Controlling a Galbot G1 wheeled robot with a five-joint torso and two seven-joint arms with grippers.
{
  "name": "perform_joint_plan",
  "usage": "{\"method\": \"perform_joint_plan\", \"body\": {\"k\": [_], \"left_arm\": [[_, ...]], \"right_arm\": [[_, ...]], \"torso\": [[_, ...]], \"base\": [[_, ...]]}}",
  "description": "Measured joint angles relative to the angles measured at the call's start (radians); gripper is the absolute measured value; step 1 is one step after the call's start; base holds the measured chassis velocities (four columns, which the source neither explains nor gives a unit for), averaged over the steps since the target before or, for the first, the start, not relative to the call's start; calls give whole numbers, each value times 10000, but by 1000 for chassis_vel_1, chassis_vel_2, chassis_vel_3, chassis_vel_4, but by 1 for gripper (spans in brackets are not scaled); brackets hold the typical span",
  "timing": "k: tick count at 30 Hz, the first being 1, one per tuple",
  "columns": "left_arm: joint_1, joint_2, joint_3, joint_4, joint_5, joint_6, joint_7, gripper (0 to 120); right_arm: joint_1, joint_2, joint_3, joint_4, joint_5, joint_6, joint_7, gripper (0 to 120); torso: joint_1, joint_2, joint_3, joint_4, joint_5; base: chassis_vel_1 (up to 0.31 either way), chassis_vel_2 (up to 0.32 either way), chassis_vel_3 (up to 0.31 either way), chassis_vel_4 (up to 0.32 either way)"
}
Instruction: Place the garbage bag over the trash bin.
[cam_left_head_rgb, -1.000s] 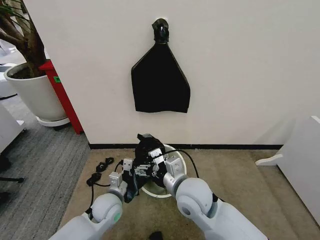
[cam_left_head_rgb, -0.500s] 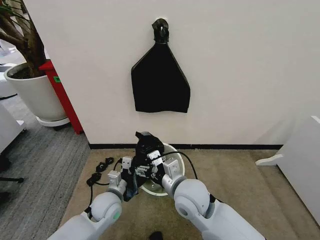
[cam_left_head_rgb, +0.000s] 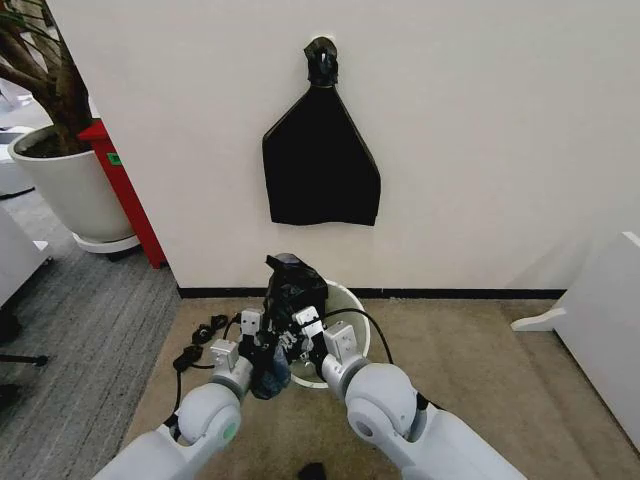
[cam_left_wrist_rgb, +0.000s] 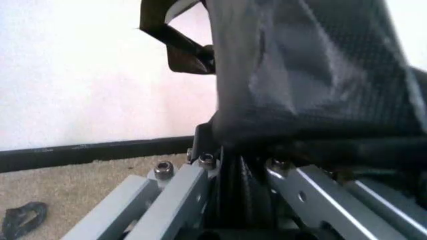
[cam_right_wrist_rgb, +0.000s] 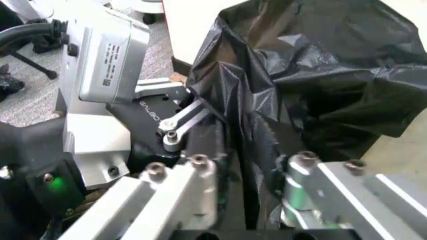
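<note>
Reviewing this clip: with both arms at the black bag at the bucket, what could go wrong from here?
The garbage bag is bunched tightly between the left end effector and the right end effector, so its mouth may not open enough to go over the trash bin. The thin film, pinched in the left with the right still closing on it, might tear if the arms pull apart. The light bin could tip if the bag drags on its rim.

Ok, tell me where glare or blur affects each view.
Head view: evenly lit, sharp; soft shadow under the hanging black bag. Left wrist view: the garbage bag is blurred up close, against a washed-out wall. Right wrist view: bright highlights on the bag's creases; the left claw is fairly sharp.
</note>
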Motion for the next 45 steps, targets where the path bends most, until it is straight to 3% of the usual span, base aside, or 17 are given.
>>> {"method": "perform_joint_plan", "body": {"k": [2, 5, 19, 32, 45], "left_arm": [[-6, -18, 0, 0, -2, -3, 0, 5], [-10, -21, 0, 0, -2, -5, 1, 5], [246, -69, -119, -75, 21, -111, 17, 5], [1249, -121, -1214, -831, -88, -286, 33, 5], [1299, -382, -1918, -964, -455, -352, -163, 5]], "right_arm": [[7, -18, 16, 1, 0, 31, 5, 4], [7, -25, 35, 3, -2, 45, 9, 0], [51, -20, 335, 28, -14, 166, 51, 0], [-559, -767, 1659, 134, 26, 523, -287, 0], [-1470, -1249, 2667, 743, 30, 668, -566, 0]], "torso": [[0, 0, 0, 0, 0], [0, 0, 0, 0, 0], [0, 0, 0, 0, 0], [0, 0, 0, 1, 1], [0, 0, 0, 0, 1]], "base": [[0, 0, 0, 0], [0, 0, 0, 0], [0, 0, 0, 0], [0, 0, 0, 0], [0, 0, 0, 0]]}}
